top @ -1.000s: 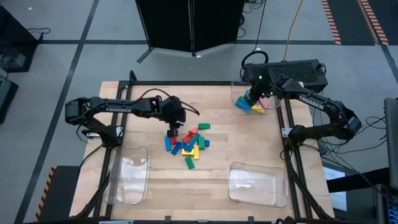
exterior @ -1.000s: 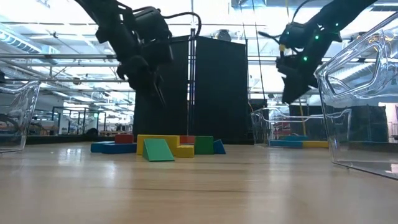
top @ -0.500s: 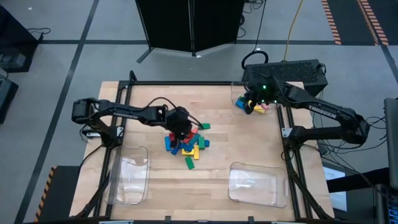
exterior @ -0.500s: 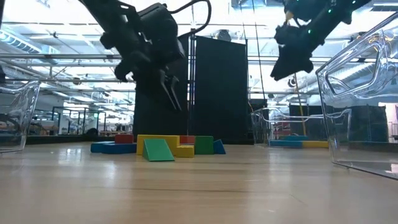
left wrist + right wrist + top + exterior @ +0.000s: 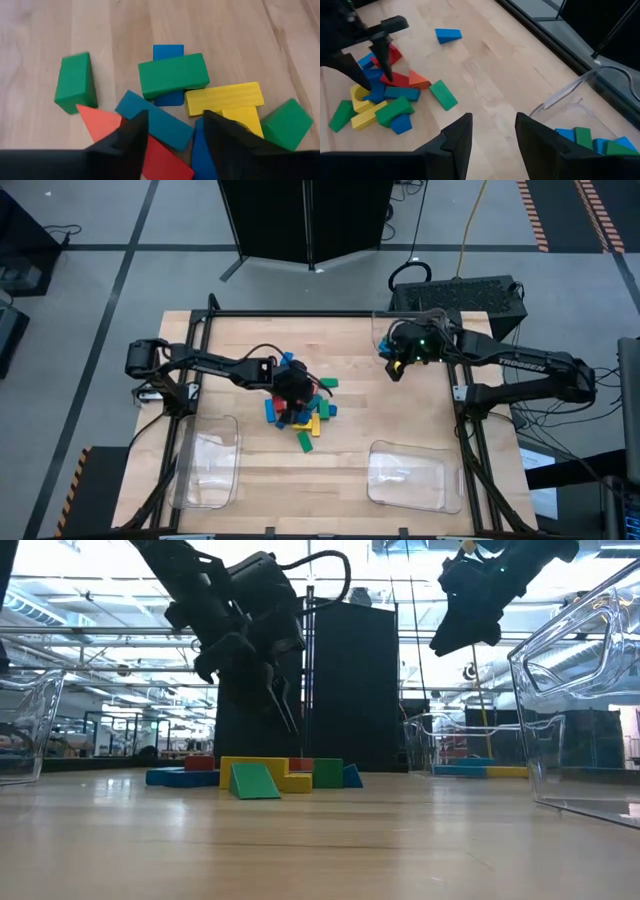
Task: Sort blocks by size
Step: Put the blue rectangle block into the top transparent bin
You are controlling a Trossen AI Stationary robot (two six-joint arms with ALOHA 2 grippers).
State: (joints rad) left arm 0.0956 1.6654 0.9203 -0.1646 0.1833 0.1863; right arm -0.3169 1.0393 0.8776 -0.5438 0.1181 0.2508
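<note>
A pile of blocks point(image 5: 303, 416) in blue, green, red and yellow lies on the wooden table at its middle; it also shows in the low view point(image 5: 270, 776) and the right wrist view point(image 5: 385, 100). My left gripper point(image 5: 172, 142) is open and hangs above the pile point(image 5: 293, 385), touching nothing. Its fingers stand over a teal-blue block point(image 5: 155, 121) beside a green block point(image 5: 173, 75) and a yellow block point(image 5: 225, 97). My right gripper point(image 5: 492, 135) is open and empty, raised above the table near the far right tray point(image 5: 392, 365).
A clear tray at the far right point(image 5: 570, 95) holds several blue and green blocks point(image 5: 592, 140). Two clear trays stand at the near edge, one left point(image 5: 207, 460) and one right point(image 5: 407, 475). A single blue block point(image 5: 448, 35) lies apart, on the pile's far side.
My left gripper has moved toward the table's near edge and a little down, and now stands over the pile. My right gripper has risen out of the far right tray and moved toward the table's near left, toward the pile.
</note>
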